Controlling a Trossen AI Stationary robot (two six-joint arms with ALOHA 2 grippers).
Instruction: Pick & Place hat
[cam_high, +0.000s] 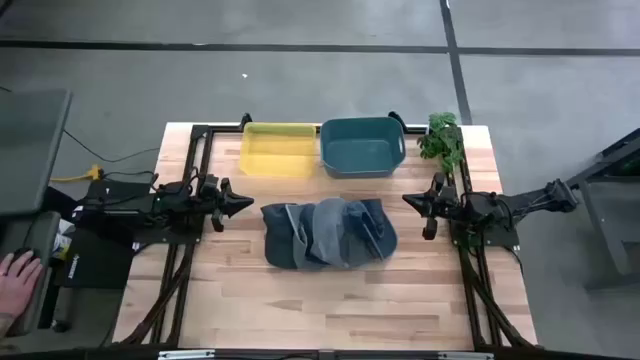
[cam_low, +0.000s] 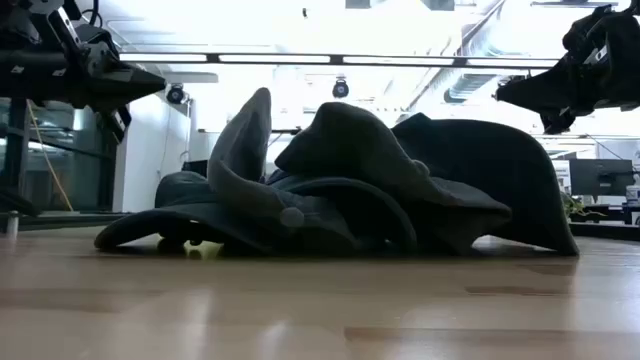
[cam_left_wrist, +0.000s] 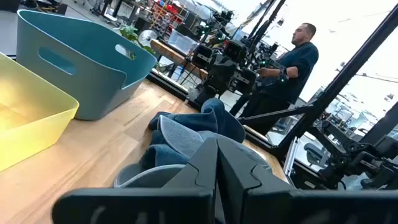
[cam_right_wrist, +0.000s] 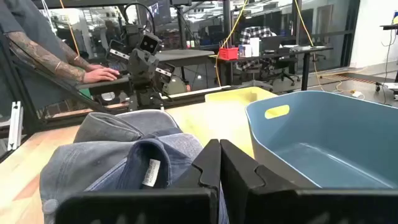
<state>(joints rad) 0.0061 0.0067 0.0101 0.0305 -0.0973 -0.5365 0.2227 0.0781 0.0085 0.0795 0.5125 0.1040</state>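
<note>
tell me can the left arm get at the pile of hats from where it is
Probably yes. The left gripper hangs shut beside the hats with only bare table between them; it would have to open first.

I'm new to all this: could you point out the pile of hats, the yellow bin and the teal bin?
pile of hats (cam_high: 328, 233), high view, middle of the heap.
yellow bin (cam_high: 278, 150), high view, its floor.
teal bin (cam_high: 360, 148), high view, its floor.

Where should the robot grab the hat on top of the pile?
Probably at the raised fold of the grey hat in the middle of the pile of hats, coming straight down from above. That ridge stands up highest in the low view, thin enough for the fingers to pinch, while its edges are tucked among the other hats.
</note>
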